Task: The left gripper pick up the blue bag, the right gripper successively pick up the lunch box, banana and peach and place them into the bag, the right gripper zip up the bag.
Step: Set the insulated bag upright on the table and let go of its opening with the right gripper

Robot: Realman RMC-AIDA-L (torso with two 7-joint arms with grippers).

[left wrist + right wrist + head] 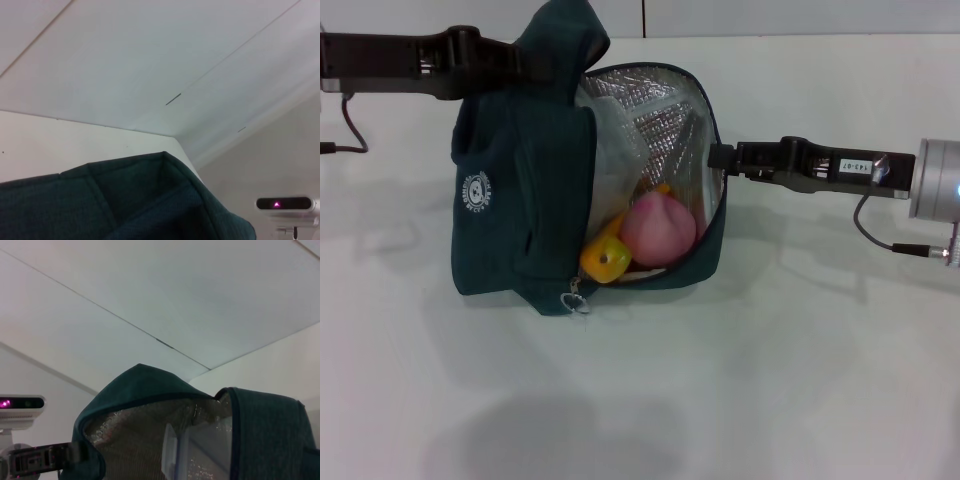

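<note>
The blue bag (510,200) stands on the white table with its mouth open toward my right side, showing the silver foil lining (660,110). Inside lie the pink peach (658,228) and the banana (605,258). The clear lunch box (615,160) stands behind them and also shows in the right wrist view (195,450). My left gripper (535,60) holds the bag's top up by a handle, its tips showing in front of the fabric. My right gripper (720,157) sits at the bag's open rim, level with the lining. The ring zip pull (577,300) hangs at the bag's lower front.
The white table (770,380) stretches around the bag, with a wall behind it. The bag's fabric (125,200) fills the lower part of the left wrist view. A cable (880,235) hangs under my right arm.
</note>
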